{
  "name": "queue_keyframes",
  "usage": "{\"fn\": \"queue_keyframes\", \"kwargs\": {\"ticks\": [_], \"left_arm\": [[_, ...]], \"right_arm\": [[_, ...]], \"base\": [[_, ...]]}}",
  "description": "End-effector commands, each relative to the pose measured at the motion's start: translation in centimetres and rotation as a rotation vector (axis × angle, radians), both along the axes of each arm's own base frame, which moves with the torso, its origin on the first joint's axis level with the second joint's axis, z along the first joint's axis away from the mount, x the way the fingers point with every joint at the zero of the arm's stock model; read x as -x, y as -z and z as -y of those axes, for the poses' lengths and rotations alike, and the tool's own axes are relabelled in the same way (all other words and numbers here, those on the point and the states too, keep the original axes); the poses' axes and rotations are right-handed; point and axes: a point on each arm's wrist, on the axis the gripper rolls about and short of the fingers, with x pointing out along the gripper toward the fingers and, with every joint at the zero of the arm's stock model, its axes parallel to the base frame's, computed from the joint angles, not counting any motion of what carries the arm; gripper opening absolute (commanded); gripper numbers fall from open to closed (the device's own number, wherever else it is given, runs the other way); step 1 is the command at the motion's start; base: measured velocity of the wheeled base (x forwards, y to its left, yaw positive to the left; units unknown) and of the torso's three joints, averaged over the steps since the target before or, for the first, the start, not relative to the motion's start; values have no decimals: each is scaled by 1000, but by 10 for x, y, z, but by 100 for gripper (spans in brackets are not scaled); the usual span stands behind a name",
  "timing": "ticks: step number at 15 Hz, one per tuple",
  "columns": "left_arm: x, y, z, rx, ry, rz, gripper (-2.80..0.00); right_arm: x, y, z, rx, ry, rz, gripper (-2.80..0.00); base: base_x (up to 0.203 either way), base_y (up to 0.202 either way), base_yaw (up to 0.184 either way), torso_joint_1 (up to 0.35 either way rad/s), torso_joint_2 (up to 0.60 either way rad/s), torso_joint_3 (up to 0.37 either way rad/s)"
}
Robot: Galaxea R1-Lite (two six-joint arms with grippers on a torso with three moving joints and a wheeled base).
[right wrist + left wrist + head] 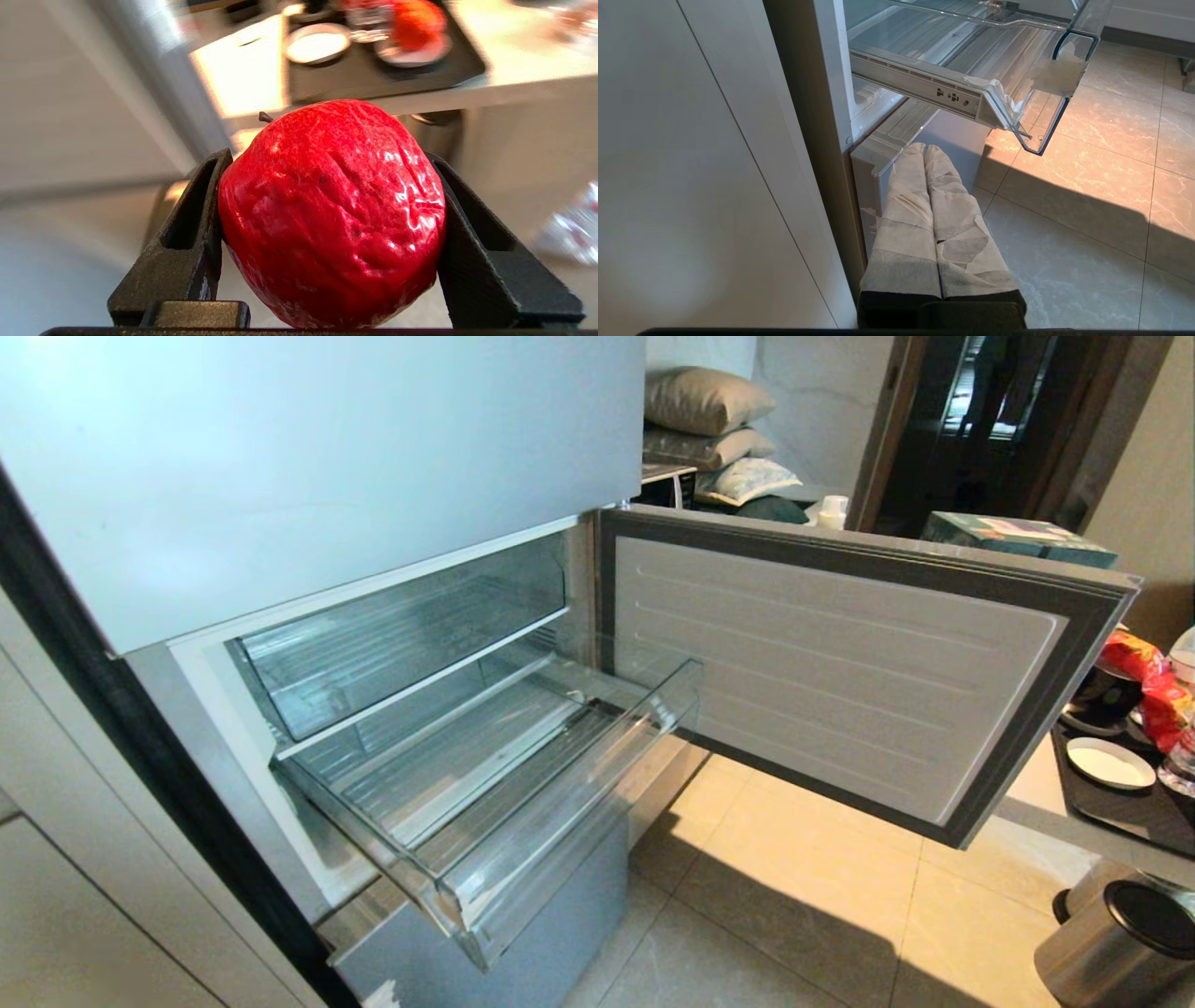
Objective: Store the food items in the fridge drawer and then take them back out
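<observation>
Right gripper [327, 224]: clamped on a glossy red fruit [331, 214], counter beyond.
Left gripper [924, 154]: fingers pressed together, low beside fridge [280, 448].
Drawer [523, 784]: pulled out, door swung open.
Floor [803, 896]: beige tile, sunlit.

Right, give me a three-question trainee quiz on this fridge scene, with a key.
1. True or false: the right gripper is empty.
2. The fridge drawer is: A) pushed in, B) pulled out and holding nothing visible, C) pulled out with food in it.
3. How do the left gripper fingers stand, and where do they point?

Key
1. False: its jaws are clamped on a red food item.
2. B.
3. Closed together, wrapped in pale tape, pointing at the fridge base below the drawer.
</observation>
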Motion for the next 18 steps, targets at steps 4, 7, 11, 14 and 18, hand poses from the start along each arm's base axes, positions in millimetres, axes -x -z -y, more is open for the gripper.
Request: {"fn": "queue_keyframes", "kwargs": {"ticks": [4,7,11,14,18], "left_arm": [[0,0,0,0,-1,-1,-280],[0,0,0,0,-1,-1,-280],[0,0,0,0,-1,-1,-280],[0,0,0,0,0,-1,-280],[0,0,0,0,0,-1,-280]], "right_arm": [[-79,27,89,-141,159,-126,-280],[-108,30,127,-148,162,-79,-280],[-158,51,182,-139,146,-47,-280],[-189,48,212,-91,82,26,-280],[-241,60,246,-56,-3,69,-280]], "base": [[0,0,0,0,0,0],[0,0,0,0,0,0],[0,0,0,0,0,0],[0,0,0,0,0,0],[0,0,0,0,0,0]]}}
